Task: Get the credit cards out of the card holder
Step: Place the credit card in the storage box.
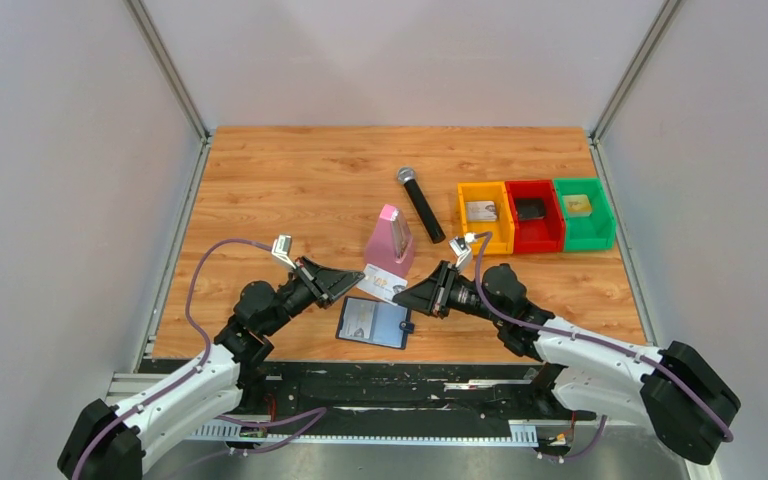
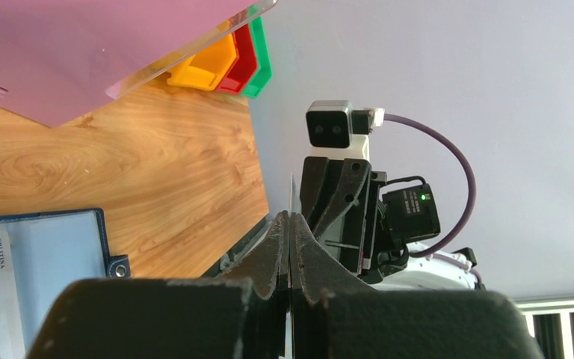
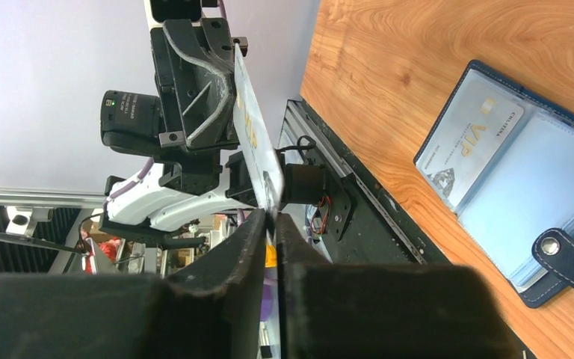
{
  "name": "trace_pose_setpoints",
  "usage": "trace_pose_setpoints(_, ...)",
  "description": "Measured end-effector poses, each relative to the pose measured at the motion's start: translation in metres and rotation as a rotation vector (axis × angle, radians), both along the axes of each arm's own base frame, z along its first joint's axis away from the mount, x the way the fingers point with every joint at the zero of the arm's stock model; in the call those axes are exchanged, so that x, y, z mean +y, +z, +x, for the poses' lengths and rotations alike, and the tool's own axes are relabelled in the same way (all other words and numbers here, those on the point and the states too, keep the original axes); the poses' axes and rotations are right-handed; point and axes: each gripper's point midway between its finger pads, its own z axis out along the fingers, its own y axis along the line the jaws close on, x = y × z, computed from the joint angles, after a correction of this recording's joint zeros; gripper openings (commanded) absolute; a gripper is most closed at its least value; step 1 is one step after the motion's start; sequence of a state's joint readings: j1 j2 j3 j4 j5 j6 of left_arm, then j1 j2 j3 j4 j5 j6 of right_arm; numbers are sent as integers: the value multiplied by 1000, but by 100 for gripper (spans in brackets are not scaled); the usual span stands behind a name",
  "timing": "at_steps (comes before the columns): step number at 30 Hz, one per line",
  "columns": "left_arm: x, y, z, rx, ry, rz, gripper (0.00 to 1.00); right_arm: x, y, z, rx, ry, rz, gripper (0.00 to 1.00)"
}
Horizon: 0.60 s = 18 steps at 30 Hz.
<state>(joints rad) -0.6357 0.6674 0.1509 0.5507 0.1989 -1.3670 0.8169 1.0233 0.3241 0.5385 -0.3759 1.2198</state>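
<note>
The two claws meet tip to tip above the bench (image 1: 290, 180), each clenched on an opposite end of one pale card (image 1: 384, 284). The left claw (image 2: 290, 243) pinches it edge-on between fingers pressed tight together. The right claw (image 3: 270, 224) grips the other end, and the card's printed face runs away from it toward the left claw. The card hangs between them, off the bench.

Just below the claws, on the side toward the arm bases, the card holder (image 1: 375, 322) lies open and flat on the bench. Its pale blue inside faces up and its snap tab is on the right claw's side. A second card (image 3: 472, 149), pale with "VIP" lettering, sits tucked in one of its slots.

Just beyond the claws stands a pink metronome (image 1: 392, 238), with a black microphone (image 1: 420, 203) lying past it. Farther off on the right claw's side is a row of three bins: orange (image 1: 472, 222), red (image 1: 533, 190) and green (image 1: 600, 225).
</note>
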Motion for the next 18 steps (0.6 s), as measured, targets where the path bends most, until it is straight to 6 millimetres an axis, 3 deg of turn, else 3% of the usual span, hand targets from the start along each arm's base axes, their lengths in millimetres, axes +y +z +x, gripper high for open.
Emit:
trace_pose_setpoints(1, 0, 0, 0, 0, -1, 0, 0, 0, 0, 0, -2, -1, 1, 0)
trace_pose_setpoints(3, 0, 0, 0, 0, 2, 1, 11, 0, 1, 1, -4, -3, 3, 0)
trace_pose_setpoints(6, 0, -2, 0, -1, 2, 8, 37, -2, 4, 0, -20, -6, 5, 0)
trace_pose_setpoints(10, 0, -2, -3, -7, -2, 20, 54, -11, 7, 3, -60, -26, -16, 0)
trace_pose_setpoints(13, 1, -7, -5, -2, -7, 45, 66, -26, 7, 14, -92, -74, -48, 0)
trace_pose_setpoints(14, 2, -9, -6, 2, -8, 57, 78, -34, 8, 19, -107, -97, -66, 0)
trace_pose_setpoints(16, 2, -13, -7, 12, -13, 89, 91, -48, 12, 28, -142, -135, -101, 0)
trace_pose_setpoints(18, 1, -14, -7, 10, -20, 126, 98, -62, 18, 39, -177, -168, -146, 0)
